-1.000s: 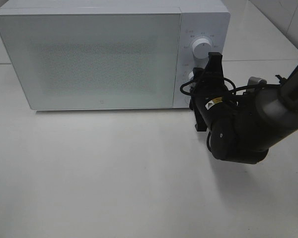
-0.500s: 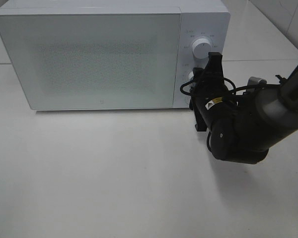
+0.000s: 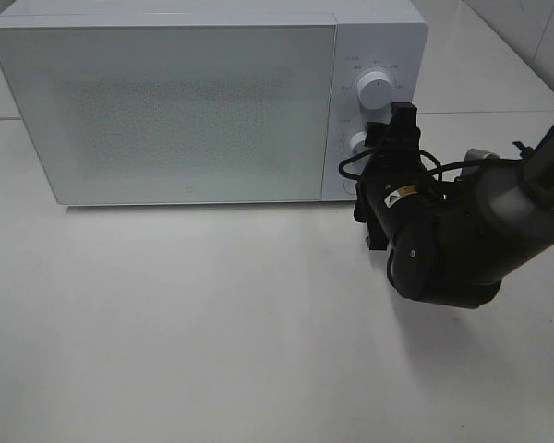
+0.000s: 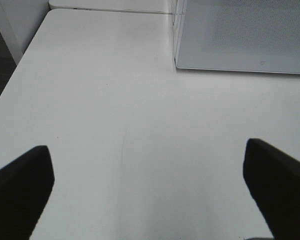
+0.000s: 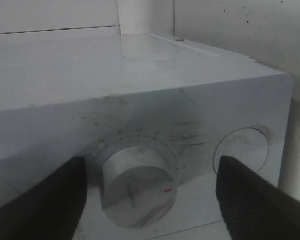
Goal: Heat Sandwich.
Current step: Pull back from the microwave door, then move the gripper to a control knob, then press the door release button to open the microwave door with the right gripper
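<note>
My right gripper (image 5: 147, 197) stands apart, one finger on each side of the lower knob (image 5: 139, 185), clear of it. That knob sits at 3 o'clock from the microwave (image 3: 379, 37) door (image 3: 166, 111). The left gripper (image 4: 150, 192) gapes wide over the table (image 4: 105, 100). The door is shut and frosted, so I cannot see the sandwich.

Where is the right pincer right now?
In the exterior high view, the right pincer is on the right side, at the control panel of the microwave. The right wrist view shows its fingers open either side of the lower knob, not touching it.
</note>
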### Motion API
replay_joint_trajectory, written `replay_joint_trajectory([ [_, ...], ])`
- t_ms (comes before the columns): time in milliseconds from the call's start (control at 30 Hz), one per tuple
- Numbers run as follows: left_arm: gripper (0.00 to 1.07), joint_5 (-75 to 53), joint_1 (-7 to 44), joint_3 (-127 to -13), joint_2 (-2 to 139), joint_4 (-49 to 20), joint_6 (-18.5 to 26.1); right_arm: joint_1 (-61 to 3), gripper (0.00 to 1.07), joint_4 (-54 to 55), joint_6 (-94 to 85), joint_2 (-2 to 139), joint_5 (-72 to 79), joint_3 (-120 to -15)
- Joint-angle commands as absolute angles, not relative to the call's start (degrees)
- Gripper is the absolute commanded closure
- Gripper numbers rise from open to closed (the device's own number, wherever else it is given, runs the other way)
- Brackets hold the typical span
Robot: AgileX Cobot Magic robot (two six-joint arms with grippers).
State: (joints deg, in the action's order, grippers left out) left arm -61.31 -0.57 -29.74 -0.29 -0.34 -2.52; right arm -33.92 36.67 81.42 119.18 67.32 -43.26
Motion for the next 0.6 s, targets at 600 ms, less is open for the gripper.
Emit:
replay_joint_trajectory([
  [600,0.09,-61.4,-0.7,-29.7,-1.6,-0.9,-2.3,-33.5,0.31,26.8,82.8,114.6,71.6,-37.5],
])
